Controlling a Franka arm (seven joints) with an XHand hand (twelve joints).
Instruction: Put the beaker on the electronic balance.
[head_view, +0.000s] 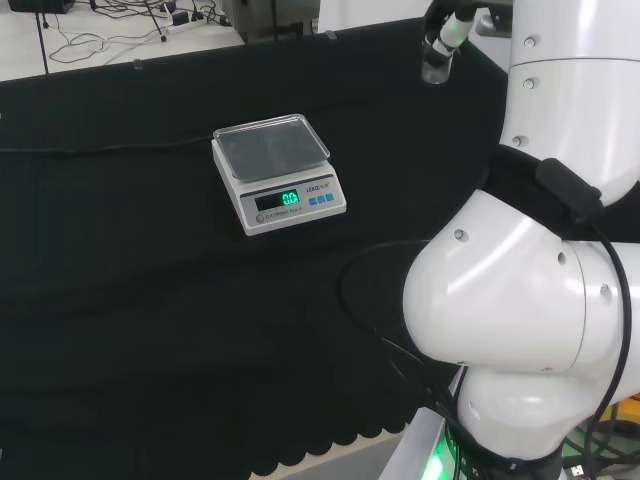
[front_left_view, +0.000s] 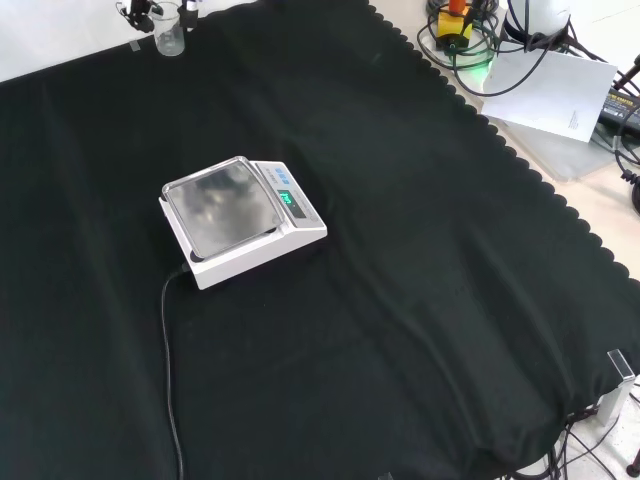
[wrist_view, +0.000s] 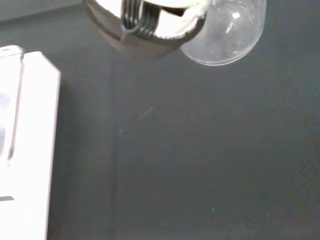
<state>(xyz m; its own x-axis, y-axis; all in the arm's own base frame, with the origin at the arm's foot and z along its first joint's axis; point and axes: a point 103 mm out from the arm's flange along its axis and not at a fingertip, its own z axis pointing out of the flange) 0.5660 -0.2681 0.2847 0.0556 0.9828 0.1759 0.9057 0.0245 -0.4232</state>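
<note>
So the beaker (front_left_view: 169, 38) isn't on the electronic balance (head_view: 276, 170) yet, its pan is bare and the carry across is all still to do. In the front view the beaker's way up at the top left edge of the black-clothed surface (front_left_view: 400, 300), well apart from the balance. The hand (head_view: 447, 36) is up there too, the arm reaching far out, fingers (wrist_view: 145, 22) looking wrapped round the beaker, so I'd say it's got it gripped
</note>
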